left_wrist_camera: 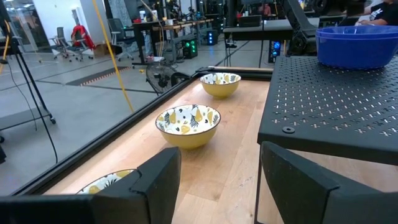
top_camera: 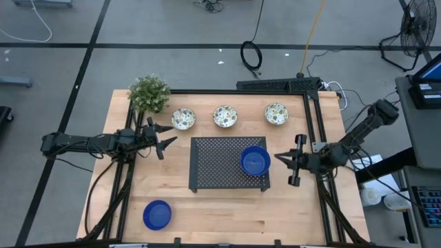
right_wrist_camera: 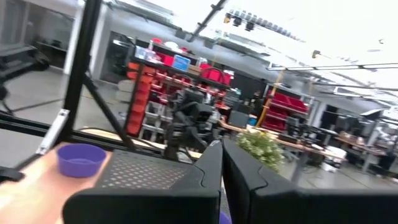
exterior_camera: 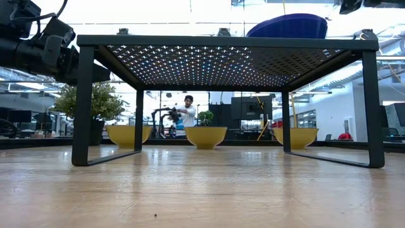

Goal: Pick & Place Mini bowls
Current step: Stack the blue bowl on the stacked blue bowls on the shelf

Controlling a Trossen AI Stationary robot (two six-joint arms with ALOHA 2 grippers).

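Note:
Three yellow bowls with green-yellow patterned insides stand in a row along the far edge [top_camera: 183,118], [top_camera: 225,116], [top_camera: 276,114]. One blue bowl [top_camera: 255,160] sits on the right end of the black perforated tray [top_camera: 213,165]. Another blue bowl [top_camera: 157,214] rests on the table near the near-left corner. A third blue bowl is not in view. My left gripper [top_camera: 167,136] hovers open left of the tray, with the patterned bowls [left_wrist_camera: 188,124] ahead of it. My right gripper [top_camera: 279,157] is shut, just right of the tray's blue bowl, touching nothing.
A small green plant [top_camera: 149,93] stands at the far-left corner, behind the left gripper. The tray is raised on legs [exterior_camera: 82,104], with open space under it. Bare wood lies along the near edge, right of the blue bowl. A person [exterior_camera: 188,111] is in the room beyond.

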